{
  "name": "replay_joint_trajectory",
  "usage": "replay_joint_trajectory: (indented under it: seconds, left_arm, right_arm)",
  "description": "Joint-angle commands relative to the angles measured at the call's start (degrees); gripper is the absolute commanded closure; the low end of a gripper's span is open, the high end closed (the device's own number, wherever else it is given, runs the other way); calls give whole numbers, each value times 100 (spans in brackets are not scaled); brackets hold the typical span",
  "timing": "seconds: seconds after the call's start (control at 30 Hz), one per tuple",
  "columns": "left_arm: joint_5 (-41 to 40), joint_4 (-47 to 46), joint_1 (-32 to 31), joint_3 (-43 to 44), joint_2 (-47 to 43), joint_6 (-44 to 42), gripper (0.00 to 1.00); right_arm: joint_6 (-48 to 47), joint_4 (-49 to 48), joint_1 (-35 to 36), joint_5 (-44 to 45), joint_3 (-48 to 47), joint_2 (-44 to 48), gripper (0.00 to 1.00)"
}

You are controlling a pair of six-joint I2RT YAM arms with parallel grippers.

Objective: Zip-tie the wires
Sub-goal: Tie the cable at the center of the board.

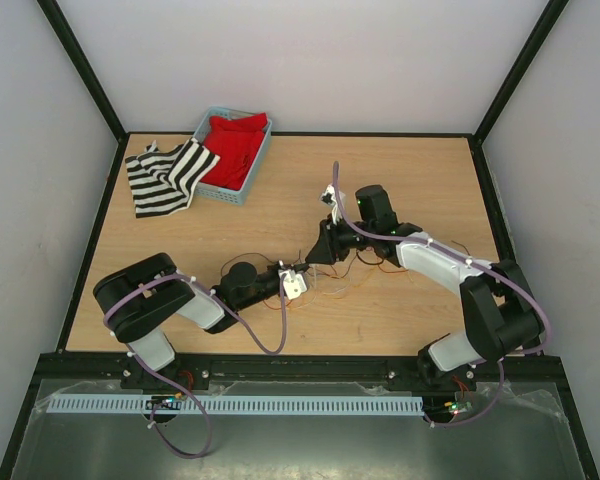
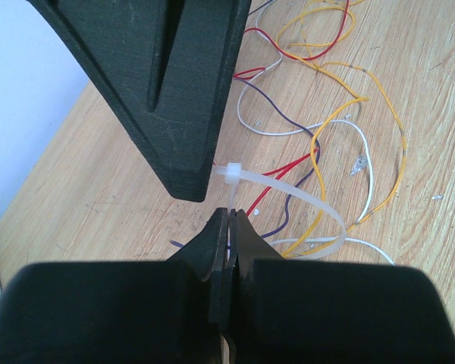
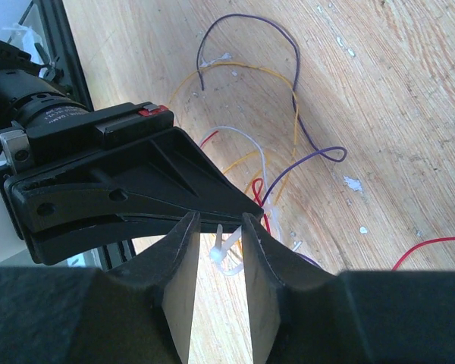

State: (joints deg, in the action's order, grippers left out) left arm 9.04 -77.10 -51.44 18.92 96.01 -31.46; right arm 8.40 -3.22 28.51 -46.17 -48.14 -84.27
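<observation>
The wires [image 1: 380, 262] lie loose on the wooden table in thin red, yellow, purple and white loops [image 2: 314, 152] [image 3: 297, 114]. A whitish zip tie [image 2: 288, 189] is bent into a loop over several strands, its head [image 2: 231, 173] just ahead of my left gripper [image 2: 232, 214]. That gripper [image 1: 292, 274] is shut on the tie's thin strip. My right gripper [image 3: 218, 218] [image 1: 312, 258] meets it tip to tip from the other side. Its jaws stand apart with the tie's head [image 3: 218, 250] in the gap, touching neither finger. Whether the strands pass through the loop I cannot tell.
A blue basket [image 1: 220, 192] holding a red cloth [image 1: 235, 145] stands at the back left. A black-and-white striped cloth [image 1: 165, 178] lies beside it. Black frame rails edge the table. Lilac arm cables [image 1: 270, 335] hang near both arms.
</observation>
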Motion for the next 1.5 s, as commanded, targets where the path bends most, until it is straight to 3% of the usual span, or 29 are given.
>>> replay_joint_trajectory:
  seconds: [0.0, 0.27, 0.6, 1.47]
  left_arm:
    - [90, -175, 29, 104, 16, 25, 100]
    - [91, -179, 29, 96, 15, 32, 100]
    - [123, -174, 29, 72, -2, 43, 100]
    - [140, -174, -165, 17, 27, -5, 100]
  right_arm:
    - [37, -137, 33, -174, 11, -78, 62]
    - [47, -145, 39, -188, 50, -109, 71]
    - [132, -208, 39, -155, -112, -133, 100]
    - [140, -304, -52, 361, -1042, -501, 100]
